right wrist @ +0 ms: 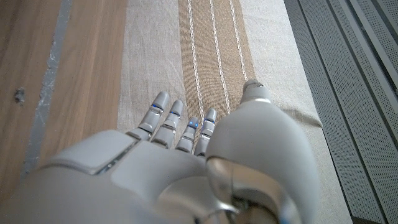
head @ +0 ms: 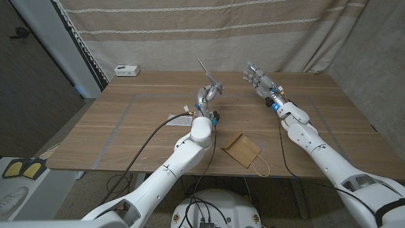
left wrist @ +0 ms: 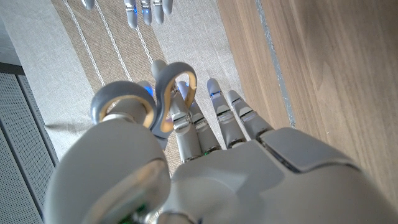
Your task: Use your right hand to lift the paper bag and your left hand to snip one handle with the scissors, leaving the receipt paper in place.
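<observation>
My left hand (head: 209, 95) is raised over the middle of the table and holds grey scissors (head: 205, 71), blades pointing up and away. In the left wrist view the scissors' grey loops (left wrist: 163, 94) sit over the fingers of my left hand (left wrist: 249, 162). My right hand (head: 258, 81) is up in the air to the right of it, fingers spread and holding nothing; the right wrist view shows my right hand (right wrist: 180, 155) the same way. The brown paper bag (head: 240, 149) lies flat near the table's front edge, its handle (head: 260, 166) toward me, well below both hands.
A small white box (head: 126, 70) sits at the table's back left corner. Grey tape lines (head: 120, 120) mark the wooden table (head: 152, 101). A striped curtain (head: 190, 31) hangs behind it. A black cable (head: 149, 136) runs along my left arm.
</observation>
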Controlling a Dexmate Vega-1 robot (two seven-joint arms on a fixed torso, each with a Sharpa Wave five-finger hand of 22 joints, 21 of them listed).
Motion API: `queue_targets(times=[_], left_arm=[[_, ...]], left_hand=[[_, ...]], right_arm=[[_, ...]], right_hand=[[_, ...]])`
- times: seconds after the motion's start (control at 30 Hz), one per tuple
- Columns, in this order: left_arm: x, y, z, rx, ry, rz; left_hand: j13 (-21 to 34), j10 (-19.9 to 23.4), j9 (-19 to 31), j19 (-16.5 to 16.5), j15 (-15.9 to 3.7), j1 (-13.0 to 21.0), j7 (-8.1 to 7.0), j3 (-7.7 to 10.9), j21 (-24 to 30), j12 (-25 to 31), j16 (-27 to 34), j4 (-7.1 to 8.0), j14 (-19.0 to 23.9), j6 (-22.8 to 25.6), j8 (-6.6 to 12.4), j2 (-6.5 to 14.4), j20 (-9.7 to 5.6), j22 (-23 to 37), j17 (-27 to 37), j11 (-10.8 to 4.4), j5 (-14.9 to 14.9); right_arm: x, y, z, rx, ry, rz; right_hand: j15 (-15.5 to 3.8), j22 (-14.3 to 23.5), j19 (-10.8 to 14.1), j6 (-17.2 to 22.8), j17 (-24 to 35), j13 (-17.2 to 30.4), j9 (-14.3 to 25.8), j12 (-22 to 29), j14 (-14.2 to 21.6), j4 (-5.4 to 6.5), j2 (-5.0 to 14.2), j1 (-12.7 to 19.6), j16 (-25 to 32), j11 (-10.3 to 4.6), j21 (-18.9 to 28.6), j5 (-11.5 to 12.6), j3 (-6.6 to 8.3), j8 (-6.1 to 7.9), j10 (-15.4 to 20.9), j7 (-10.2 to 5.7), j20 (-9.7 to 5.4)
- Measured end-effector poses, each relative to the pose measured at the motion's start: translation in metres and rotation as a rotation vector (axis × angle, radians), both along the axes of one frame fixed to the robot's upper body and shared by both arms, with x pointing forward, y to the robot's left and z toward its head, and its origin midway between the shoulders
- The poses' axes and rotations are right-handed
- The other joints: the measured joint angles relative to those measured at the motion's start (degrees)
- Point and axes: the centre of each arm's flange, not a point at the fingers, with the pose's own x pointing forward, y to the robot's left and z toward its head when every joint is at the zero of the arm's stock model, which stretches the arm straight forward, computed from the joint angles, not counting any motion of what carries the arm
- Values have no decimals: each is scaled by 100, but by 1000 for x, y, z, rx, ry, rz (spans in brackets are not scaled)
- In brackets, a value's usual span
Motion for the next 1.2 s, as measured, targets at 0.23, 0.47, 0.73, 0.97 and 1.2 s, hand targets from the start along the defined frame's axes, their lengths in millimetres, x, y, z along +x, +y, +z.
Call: queue_targets(times=[0.23, 0.47, 0.73, 0.97, 1.2], left_arm=[[4, -1, 4, 3, -7, -21], [6, -1, 6, 1, -17, -28], [4, 2, 6, -13, -31, -42], [3, 9, 6, -31, -39, -58], [5, 18, 6, -45, -40, -66]], left_hand=[[142, 198, 271, 0, -22, -128, 58, 35, 0, 197, -29, -35, 125, -102, 249, 37, 0, -9, 50, 198, 35], [289, 355, 502, 0, -48, -236, 201, 90, 0, 368, -73, -90, 197, -245, 412, 114, 0, 1, 80, 353, 35], [595, 553, 581, 0, -50, -385, 285, 120, 0, 751, -73, -120, 337, -329, 540, 172, 0, 2, 133, 554, 35], [989, 551, 532, 0, -78, -491, 287, 170, 36, 1103, -73, -170, 580, -329, 567, 175, 0, 13, 246, 556, 0], [1729, 548, 398, 98, -175, -526, 286, 224, 141, 1304, -11, -224, 975, -328, 611, 213, -32, 71, 518, 559, 0]], right_arm=[[1, -5, 1, -7, 6, -9], [0, -6, 3, -11, 10, -15], [-4, -6, 4, -18, 12, -21], [-6, 1, 4, -22, 16, -25], [-7, 8, 3, -20, 20, -31]], right_hand=[[0, 0, 0, -11, -26, -27, 0, 0, 0, 0, 0, 0, 0, 31, 0, 43, 0, 0, -32, -11, 0], [-21, -1, 0, -11, -46, -26, 1, 0, -20, -23, 40, 37, 0, -1, -39, 43, -24, 0, -64, -11, 0], [-10, -1, 0, -32, -60, -26, -27, 26, -31, -40, 68, 8, 0, 0, -60, 43, -7, -45, -62, 11, 0], [-10, -1, 0, -32, -79, -54, -27, 26, -30, -40, 68, 8, 0, 0, -82, 43, -7, -45, -62, 11, 0], [-10, -1, 0, -32, -106, -54, -27, 55, -30, -58, 68, 8, 38, 0, -105, 87, -26, -45, -62, 11, 0]])
